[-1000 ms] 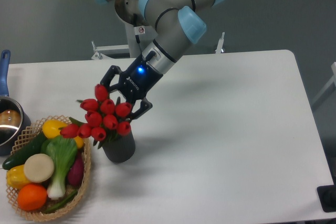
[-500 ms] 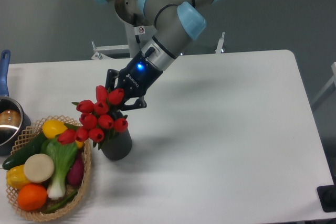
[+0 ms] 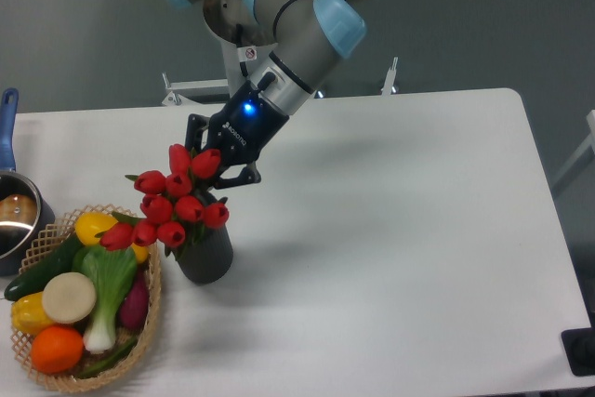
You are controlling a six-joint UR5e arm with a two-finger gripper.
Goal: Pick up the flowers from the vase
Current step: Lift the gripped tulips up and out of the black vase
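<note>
At a white table [image 3: 400, 230], we see the robot arm reach down from twelve o'clock, its black gripper [image 3: 216, 166] buried in the back of the flowers [image 3: 172, 202]. The fingers appear drawn in close around the upper tulip heads, one dark finger [image 3: 240, 175] showing at the three o'clock side of the bunch and another part at its eleven o'clock edge. From this single fixed view, though, the blooms hide the fingertips, so we cannot tell whether the jaws truly clamp anything or merely sit among the buds. A blue light glows on the gripper's body.

The flowers, red tulips with green leaves, stand in the vase [image 3: 206, 256], leaning toward nine o'clock and spreading wider than its mouth. The dark grey vase stands upright on the table at the six o'clock side of the gripper.

Just beside the vase at nine o'clock lies a wicker basket [image 3: 149, 323] filled with produce: a green-and-white leafy vegetable [image 3: 107, 281], a yellow pepper [image 3: 93, 227], an orange fruit [image 3: 56, 349], a cucumber [image 3: 42, 271]. The lowest tulips overhang the basket's rim. At the far nine o'clock edge we see a steel pot [image 3: 17, 220] with a blue handle.
</note>
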